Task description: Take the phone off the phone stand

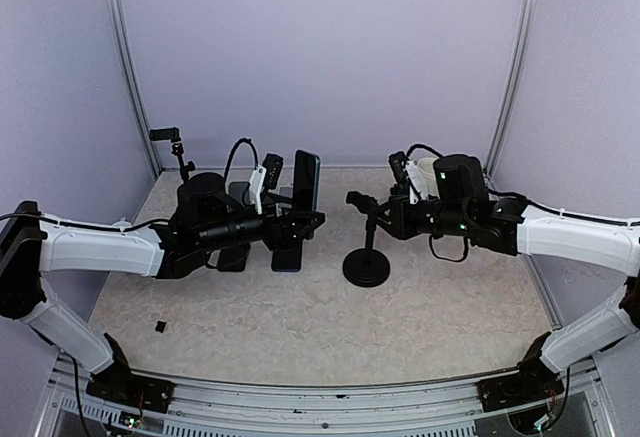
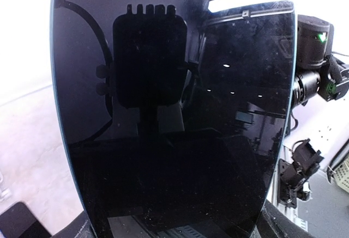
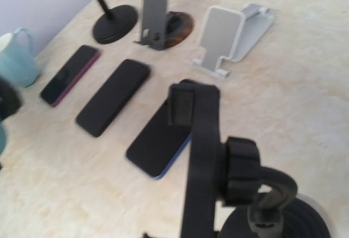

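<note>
A black phone [image 1: 306, 181] stands upright on its edge above the table, left of the phone stand and apart from it. My left gripper [image 1: 296, 225] is shut on its lower part. In the left wrist view the phone's dark glass [image 2: 174, 113] fills the frame and hides my fingers. The phone stand has a round black base [image 1: 366, 268], a thin post and an empty clamp head [image 3: 199, 156]. My right gripper [image 1: 381, 210] is shut on the top of the stand, by the clamp.
Three phones [image 3: 70, 74] [image 3: 113, 96] [image 3: 158, 140] lie flat on the table below my left arm. Behind them stand a black round-base stand [image 3: 114, 23], a grey stand [image 3: 154, 20] and a white stand [image 3: 234, 36]. A pale mug [image 3: 19, 58] sits nearby. A small black piece [image 1: 160, 327] lies front left.
</note>
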Robot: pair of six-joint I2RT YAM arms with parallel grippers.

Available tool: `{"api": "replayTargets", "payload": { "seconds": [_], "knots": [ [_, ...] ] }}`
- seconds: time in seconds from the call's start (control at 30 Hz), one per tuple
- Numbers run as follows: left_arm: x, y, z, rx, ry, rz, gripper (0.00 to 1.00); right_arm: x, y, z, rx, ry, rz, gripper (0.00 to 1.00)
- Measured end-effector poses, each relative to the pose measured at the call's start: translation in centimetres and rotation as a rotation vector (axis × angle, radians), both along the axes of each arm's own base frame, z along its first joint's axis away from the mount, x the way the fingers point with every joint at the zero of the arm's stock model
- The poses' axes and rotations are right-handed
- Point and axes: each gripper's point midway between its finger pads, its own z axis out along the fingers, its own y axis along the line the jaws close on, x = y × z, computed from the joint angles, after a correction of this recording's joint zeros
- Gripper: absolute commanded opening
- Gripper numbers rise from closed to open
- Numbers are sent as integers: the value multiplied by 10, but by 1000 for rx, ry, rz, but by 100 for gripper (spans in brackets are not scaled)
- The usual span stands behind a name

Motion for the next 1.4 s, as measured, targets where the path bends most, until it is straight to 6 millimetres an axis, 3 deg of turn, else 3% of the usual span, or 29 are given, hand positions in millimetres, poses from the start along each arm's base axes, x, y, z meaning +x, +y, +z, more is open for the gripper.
{"api": "replayTargets", "payload": {
  "seconds": [0.33,0.7,1.13,1.4],
  "knots": [
    [3,19,-29,36,56,71,40,50,6,10,-5,-32,-17,0],
    [9,36,-27,26,44,135,40,112,32,22,33,-72,21,0],
    [13,46,-40,39,64,172,40,170,55,8,29,-93,32,0],
    [15,50,-45,44,78,187,42,199,59,2,18,-116,12,0]
  ]
}}
